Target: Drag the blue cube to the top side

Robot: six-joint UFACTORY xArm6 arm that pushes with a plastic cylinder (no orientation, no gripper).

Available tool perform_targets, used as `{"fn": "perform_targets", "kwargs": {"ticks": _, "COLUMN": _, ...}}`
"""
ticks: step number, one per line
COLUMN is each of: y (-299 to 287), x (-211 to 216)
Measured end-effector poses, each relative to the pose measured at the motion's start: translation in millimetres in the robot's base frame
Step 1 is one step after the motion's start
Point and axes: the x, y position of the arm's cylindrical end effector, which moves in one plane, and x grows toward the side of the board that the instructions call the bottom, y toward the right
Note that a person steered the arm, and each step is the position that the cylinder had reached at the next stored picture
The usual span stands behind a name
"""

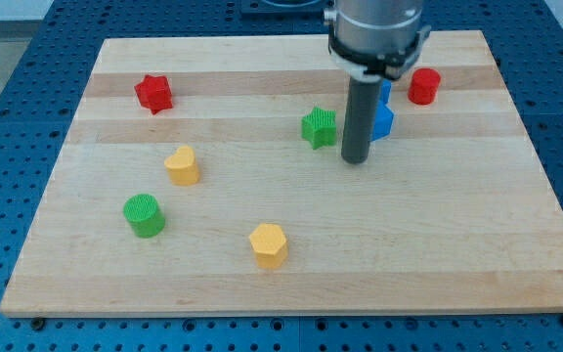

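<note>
**Observer:** Camera view first, then: where is the blue cube from your rod?

**Arm:** The blue cube [384, 119] sits toward the view's top from my tip [357, 159] and slightly to the view's right. My rod hides its left part, so I see only a blue sliver beside the shaft, and a blue triangle below it. I judge the tip to be touching the triangle or just beside it; the picture does not settle which.

**Observer:** Is that the side you want?

**Arm:** Mostly. The cube must go toward the view's top, so I want the tip squarely below it. Right now I am below and to its left, so a straight push upward could glance off and send it toward the red cylinder [423, 86], which stands near it on the right.

**Observer:** Long axis?

**Arm:** Too much is hidden to say.

**Observer:** And your pose? Holding anything?

**Arm:** I grasp nothing; the rod has no means to clasp, it only pushes. It stands upright, coming down from the view's top, its end on the wooden board [262, 293].

**Observer:** Anything else close?

**Arm:** The green star [319, 127] is just left of the rod, apart from it. The red star [153, 93], yellow heart [182, 166], green cylinder [145, 215] and yellow hexagon [269, 244] lie well apart.
</note>
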Motion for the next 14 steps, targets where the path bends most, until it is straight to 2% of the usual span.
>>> {"fn": "perform_targets", "kwargs": {"ticks": 1, "y": -4, "x": 36}}
{"fn": "perform_targets", "kwargs": {"ticks": 3, "y": 35, "x": 32}}
{"fn": "perform_targets", "kwargs": {"ticks": 5, "y": 50, "x": -33}}
{"fn": "perform_targets", "kwargs": {"ticks": 9, "y": 5, "x": -199}}
{"fn": "perform_targets", "kwargs": {"ticks": 10, "y": -1, "x": -214}}
{"fn": "perform_targets", "kwargs": {"ticks": 12, "y": 11, "x": -206}}
{"fn": "perform_targets", "kwargs": {"ticks": 14, "y": 4, "x": -232}}
